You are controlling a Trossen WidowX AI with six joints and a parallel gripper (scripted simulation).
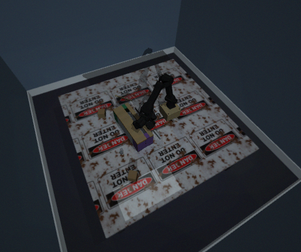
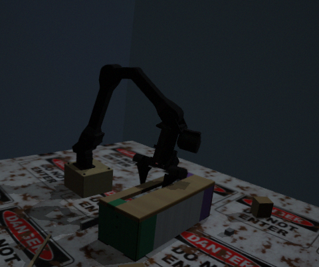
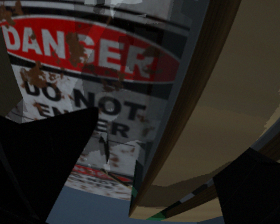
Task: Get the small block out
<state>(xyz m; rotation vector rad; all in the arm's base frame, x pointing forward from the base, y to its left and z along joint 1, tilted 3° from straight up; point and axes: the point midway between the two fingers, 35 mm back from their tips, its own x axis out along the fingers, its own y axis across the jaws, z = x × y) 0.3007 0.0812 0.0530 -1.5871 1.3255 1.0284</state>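
The box [image 1: 128, 125] [image 2: 177, 196] [image 3: 236, 90] has a wooden top with a long slot, a green end and a purple end. Its long side facing the exterior camera is a grey panel [image 2: 177, 217] that looks see-through. I cannot make out a block on the shelf inside. My gripper [image 2: 154, 184] [image 3: 152, 122] is open and empty, pointing down low over the box. One finger is at the slot in the top; how deep it reaches is hidden. The other finger is beyond the box's edge on the arm-base side. A small grey cube [image 1: 121, 151] [image 2: 229, 231] lies on the table outside the box.
A wooden cube [image 1: 133, 175] [image 2: 262, 206] stands beyond the purple end, another wooden cube [image 1: 101, 113] near the green end. A dark bar [image 2: 89, 223] lies by the green end, and a thin stick [image 2: 41, 249] farther out. The arm's base block [image 1: 170, 111] [image 2: 89, 179] stands behind the box.
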